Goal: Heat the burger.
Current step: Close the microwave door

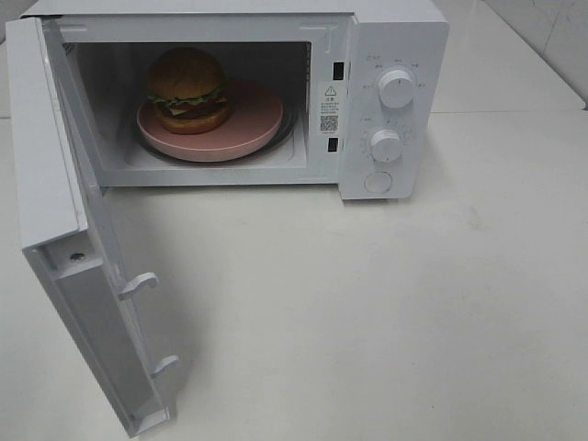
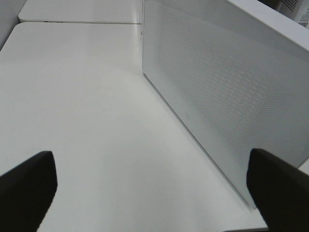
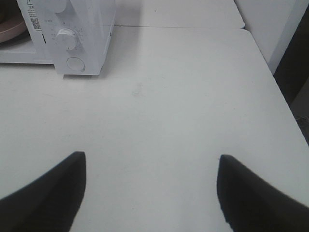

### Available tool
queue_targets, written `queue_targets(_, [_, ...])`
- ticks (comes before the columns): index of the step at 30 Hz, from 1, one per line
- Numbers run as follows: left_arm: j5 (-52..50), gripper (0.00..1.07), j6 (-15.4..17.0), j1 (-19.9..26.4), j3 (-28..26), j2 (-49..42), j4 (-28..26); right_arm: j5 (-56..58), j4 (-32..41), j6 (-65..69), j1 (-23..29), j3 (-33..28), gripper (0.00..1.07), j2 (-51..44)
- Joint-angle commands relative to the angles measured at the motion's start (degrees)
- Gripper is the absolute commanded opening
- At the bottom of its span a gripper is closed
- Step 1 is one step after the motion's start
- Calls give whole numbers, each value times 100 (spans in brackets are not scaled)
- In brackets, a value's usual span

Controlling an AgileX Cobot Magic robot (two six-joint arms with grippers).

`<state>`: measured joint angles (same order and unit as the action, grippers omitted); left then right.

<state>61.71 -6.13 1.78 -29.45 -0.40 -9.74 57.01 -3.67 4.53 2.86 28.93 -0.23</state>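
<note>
The burger (image 1: 188,89), golden-brown bun with green lettuce, sits on a round pink plate (image 1: 253,124) inside the white microwave (image 1: 395,37), whose door (image 1: 87,276) hangs wide open to the left. Neither arm shows in the exterior high view. In the left wrist view my left gripper (image 2: 154,193) is open and empty over bare table, with the perforated outer face of the door (image 2: 227,92) just beyond it. My right gripper (image 3: 149,193) is open and empty too, above the table in front of the microwave's control panel (image 3: 72,38). An edge of the pink plate (image 3: 10,29) shows there.
The microwave has two white knobs (image 1: 396,88) (image 1: 386,145) and a round button (image 1: 378,182) on its right panel. The open door juts toward the front left of the white table (image 1: 386,322). A table seam (image 3: 178,27) runs behind the microwave.
</note>
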Motion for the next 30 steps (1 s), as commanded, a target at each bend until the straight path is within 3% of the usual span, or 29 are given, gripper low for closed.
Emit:
queue_targets(1, [-52, 100, 11, 17, -6, -74, -40, 11, 6, -63, -23, -11, 74, -155])
queue_targets(13, [-332, 100, 29, 17, -172, 275, -11, 11, 6, -57, -23, -11, 74, -155])
queue_targets(17, [-590, 95, 29, 17, -264, 487, -11, 11, 6, -57, -23, -11, 74, -155])
queue_targets(19, [-882, 85, 29, 17, -264, 773, -11, 11, 6, -57, -23, -11, 74, -155])
queue_targets(20, [-882, 85, 29, 17, -264, 773, -11, 11, 6, -57, -23, -11, 74, -155])
queue_targets(21, [-1060, 74, 29, 17, -264, 957, -11, 11, 6, -57, -23, -11, 74, -155])
queue_targets(22, [-1060, 74, 29, 17, -264, 957, -11, 11, 6, -57, -23, -11, 74, -155])
queue_targets(23, [-1192, 59, 29, 17, -264, 1152, -11, 11, 6, -57, -23, -11, 74, -155])
queue_targets(24, [-1243, 52, 29, 17, -264, 1261, -17, 11, 6, -57, -23, -11, 74, -155])
queue_targets(25, [-1243, 52, 29, 17, -264, 1261, -17, 11, 6, -57, -23, -11, 74, -155])
queue_targets(26, [-1369, 39, 29, 17, -264, 1490, -11, 11, 6, -57, -23, -11, 74, -155])
queue_targets(28, [-1432, 33, 29, 17, -264, 1593, -11, 11, 6, -57, -23, -11, 74, -155])
queue_targets(29, [-1644, 17, 29, 17, -264, 1748, -11, 11, 6, -57, -23, -11, 74, -155])
queue_targets(30, [-1765, 10, 29, 17, -241, 1799, -11, 11, 6, -57, -23, -11, 74, -155])
